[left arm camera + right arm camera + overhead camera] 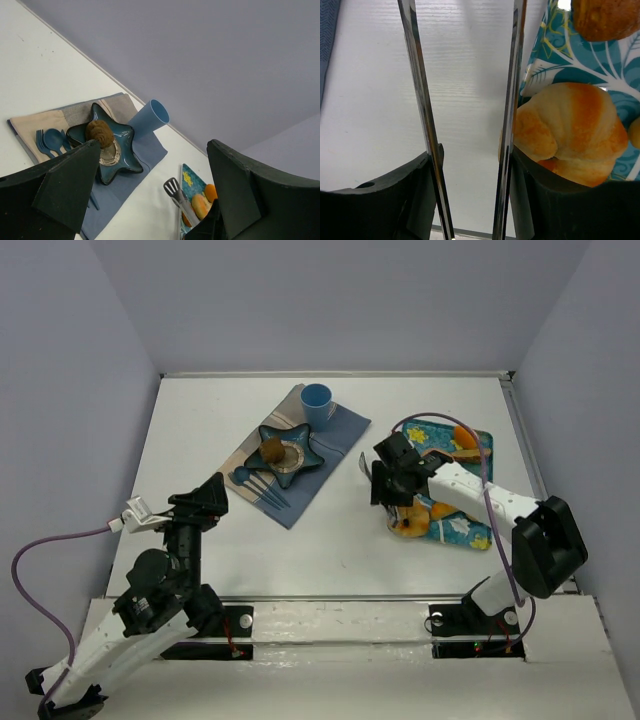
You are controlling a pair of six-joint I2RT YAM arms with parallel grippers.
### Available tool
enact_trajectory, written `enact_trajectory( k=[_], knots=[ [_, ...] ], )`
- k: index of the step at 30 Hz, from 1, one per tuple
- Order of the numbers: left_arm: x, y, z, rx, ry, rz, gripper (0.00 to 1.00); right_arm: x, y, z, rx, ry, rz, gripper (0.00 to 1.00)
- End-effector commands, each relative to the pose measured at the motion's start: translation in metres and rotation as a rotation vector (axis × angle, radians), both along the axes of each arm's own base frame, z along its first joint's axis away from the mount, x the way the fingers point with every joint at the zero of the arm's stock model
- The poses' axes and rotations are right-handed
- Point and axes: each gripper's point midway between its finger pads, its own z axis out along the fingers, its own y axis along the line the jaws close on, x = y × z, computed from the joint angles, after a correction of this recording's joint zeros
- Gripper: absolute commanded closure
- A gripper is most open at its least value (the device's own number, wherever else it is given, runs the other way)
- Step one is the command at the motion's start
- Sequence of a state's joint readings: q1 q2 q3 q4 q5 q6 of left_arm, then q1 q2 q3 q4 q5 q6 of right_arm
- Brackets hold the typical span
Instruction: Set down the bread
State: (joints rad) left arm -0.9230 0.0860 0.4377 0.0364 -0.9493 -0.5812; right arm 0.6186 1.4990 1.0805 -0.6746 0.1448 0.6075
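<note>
The bread [271, 450], a dark golden-brown lump, lies on the blue star-shaped plate [305, 466]; it also shows in the left wrist view [99, 132] on the plate [126, 164]. My right gripper [392, 483] is opening around metal tongs [364, 462], at the left edge of the teal tray [472, 532]. In the right wrist view the gripper [470, 167] holds the tongs' two arms [418, 90] apart, with nothing between them. My left gripper [207, 498] is open and empty at the near left, well short of the plate; its jaws frame the left wrist view [152, 172].
A blue cup [317, 404] stands behind the plate on a blue-grey napkin [335, 432]. Blue cutlery [255, 486] lies on the napkin's near side. The tray holds orange pastries [416, 526], with a large orange bun [570, 131] beside the right tong arm. Walls enclose the table.
</note>
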Motion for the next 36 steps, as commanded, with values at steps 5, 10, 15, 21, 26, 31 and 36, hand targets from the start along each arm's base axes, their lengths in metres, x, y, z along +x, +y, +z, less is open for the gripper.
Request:
enact_trajectory(
  k=[5,10,15,21,26,31,36],
  knots=[
    [0.003,0.001,0.003,-0.040,-0.007,0.030,0.01,0.009,0.037,-0.019,0.131,0.031,0.024,0.39],
    [0.003,0.002,0.003,-0.045,-0.011,0.028,0.01,0.005,0.039,-0.029,0.123,0.057,0.018,0.32],
    [0.003,0.001,0.003,-0.042,-0.010,0.027,0.01,0.002,0.039,-0.024,0.129,0.041,0.015,0.10],
    [0.003,0.001,0.003,-0.042,-0.009,0.027,0.01,0.001,0.045,-0.001,0.156,-0.018,0.043,0.00],
    [0.003,0.001,0.004,-0.041,-0.008,0.025,0.01,0.013,0.037,0.040,0.176,-0.157,0.018,0.00],
    [0.005,-0.006,0.005,-0.029,-0.001,0.005,0.01,0.017,0.007,0.098,0.195,-0.368,-0.084,0.00],
    [0.011,-0.016,0.000,0.006,0.045,-0.004,0.01,0.007,-0.032,0.139,0.234,-0.562,-0.195,0.00]
  ],
)
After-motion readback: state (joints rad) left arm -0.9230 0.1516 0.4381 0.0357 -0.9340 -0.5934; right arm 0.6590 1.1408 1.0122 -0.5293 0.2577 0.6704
